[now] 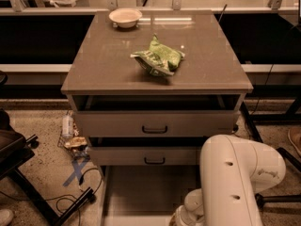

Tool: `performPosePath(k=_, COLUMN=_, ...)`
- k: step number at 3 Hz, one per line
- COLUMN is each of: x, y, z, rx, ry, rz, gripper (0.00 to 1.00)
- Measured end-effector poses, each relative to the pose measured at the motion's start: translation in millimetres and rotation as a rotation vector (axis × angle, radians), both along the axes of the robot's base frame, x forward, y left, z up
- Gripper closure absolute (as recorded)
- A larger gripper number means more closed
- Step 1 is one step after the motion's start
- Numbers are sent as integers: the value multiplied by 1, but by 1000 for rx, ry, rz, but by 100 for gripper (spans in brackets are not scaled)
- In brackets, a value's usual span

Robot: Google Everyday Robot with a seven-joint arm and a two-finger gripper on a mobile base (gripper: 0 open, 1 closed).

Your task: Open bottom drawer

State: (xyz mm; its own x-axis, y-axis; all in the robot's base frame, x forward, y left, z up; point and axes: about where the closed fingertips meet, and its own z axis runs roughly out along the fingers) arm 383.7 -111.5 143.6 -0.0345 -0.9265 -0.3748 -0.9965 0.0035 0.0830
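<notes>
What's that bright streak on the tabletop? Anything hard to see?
Camera view: glare on the cabinet top by the bowl; gaps above the drawers lie in shadow; the gripper, at the open bottom drawer, is cropped by the bottom edge.

Grey cabinet [108,74] with three drawers. The bottom drawer [146,189] stands pulled out toward 6 o'clock, its plain grey inside exposed. White arm [235,173] at 5 o'clock; gripper [181,219] at the lower edge, near 6 o'clock, over the drawer's right part. On top: green bag [157,60] at centre, bowl [125,17] at 11 o'clock.
</notes>
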Motion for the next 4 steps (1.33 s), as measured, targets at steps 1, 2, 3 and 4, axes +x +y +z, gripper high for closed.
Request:
performPosePath(k=1, x=-23, y=-4, z=1, rx=-5, ry=40, rz=-5, gripper=100)
performPosePath(k=2, x=-22, y=-5, z=1, rx=-5, ry=41, rz=-5, gripper=100)
performPosePath(k=3, x=-24, y=-4, z=0, rx=-4, ry=43, rz=-4, gripper=85)
performPosePath(k=4, x=-25, y=-3, z=0, rx=-4, ry=46, rz=-4, gripper=61)
